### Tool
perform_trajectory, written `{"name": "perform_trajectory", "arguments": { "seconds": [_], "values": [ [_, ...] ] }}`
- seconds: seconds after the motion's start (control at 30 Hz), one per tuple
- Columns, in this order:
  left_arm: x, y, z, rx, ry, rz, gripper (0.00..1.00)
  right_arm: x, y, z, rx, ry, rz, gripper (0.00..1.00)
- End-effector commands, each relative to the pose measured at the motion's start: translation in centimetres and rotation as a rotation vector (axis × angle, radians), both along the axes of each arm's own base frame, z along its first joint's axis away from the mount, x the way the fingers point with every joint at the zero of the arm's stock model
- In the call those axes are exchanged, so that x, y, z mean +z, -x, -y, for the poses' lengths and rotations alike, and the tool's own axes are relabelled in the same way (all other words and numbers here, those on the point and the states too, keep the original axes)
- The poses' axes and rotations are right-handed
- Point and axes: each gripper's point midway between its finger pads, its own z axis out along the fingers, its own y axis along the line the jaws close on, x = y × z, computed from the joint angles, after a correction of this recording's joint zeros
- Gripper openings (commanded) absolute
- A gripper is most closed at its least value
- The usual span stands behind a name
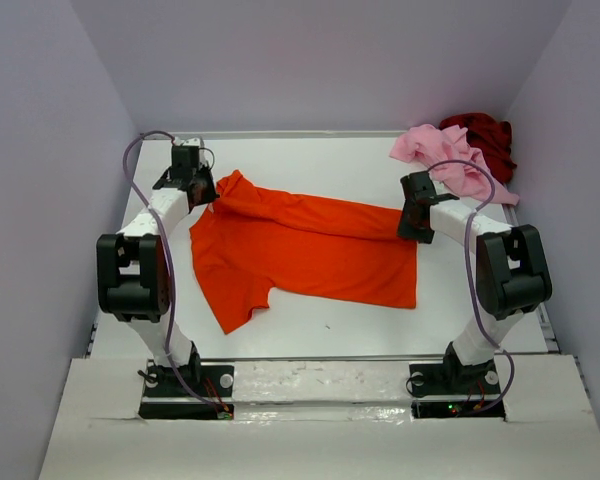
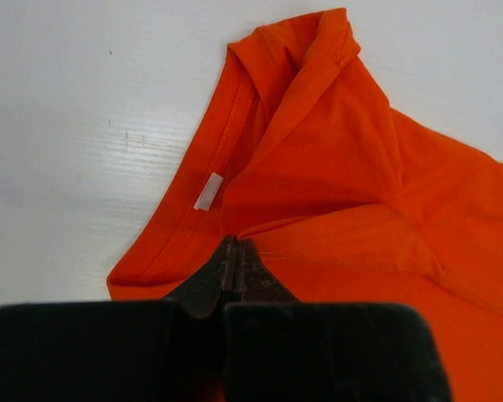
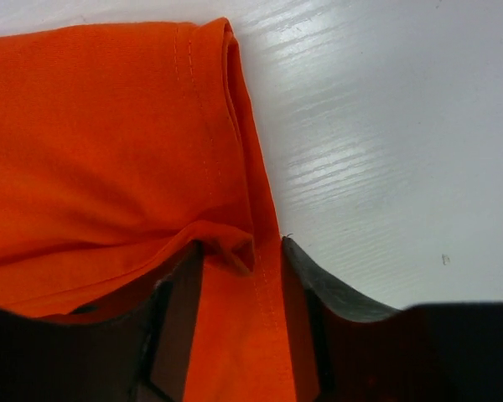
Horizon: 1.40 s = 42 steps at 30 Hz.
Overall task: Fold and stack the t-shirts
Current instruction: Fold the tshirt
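Note:
The orange t-shirt point(image 1: 310, 250) lies spread across the middle of the table, its upper part folded over in a long band. My left gripper point(image 1: 200, 190) sits at the shirt's far left, by the collar. In the left wrist view it point(image 2: 233, 244) is shut, with creases of orange cloth point(image 2: 335, 167) running out from its tips and a white label point(image 2: 208, 191) just ahead. My right gripper point(image 1: 412, 222) is at the shirt's right edge. There it point(image 3: 241, 244) stands open, and the hem point(image 3: 235, 335) and a small fold lie between its fingers. The pink t-shirt point(image 1: 442, 155) and the dark red t-shirt point(image 1: 485, 135) lie crumpled at the back right.
The white table point(image 1: 330, 325) is closed in by pale walls on the left, back and right. The crumpled pile sits in the back right corner, just behind the right arm. Both arm bases stand at the near edge.

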Motion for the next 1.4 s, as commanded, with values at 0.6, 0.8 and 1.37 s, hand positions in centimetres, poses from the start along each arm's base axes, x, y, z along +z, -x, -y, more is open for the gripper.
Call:
{"name": "perform_trajectory", "arguments": {
  "seconds": [0.6,0.8,1.37],
  "values": [
    [11.6,-0.5,-0.8,0.076,0.037,0.270,0.41,5.2,-4.7,-1.6,0.013,-0.076,0.159,0.58],
    [8.9,-2.0,2.3,-0.010,0.182,0.264,0.39,6.8,-5.7,-2.0,0.023,-0.087,0.189,0.57],
    [4.7,-7.5,5.1,-0.065,0.214,0.207,0.39,4.9,2.9,-5.2,0.114,-0.209,0.136,0.53]
  ]
}}
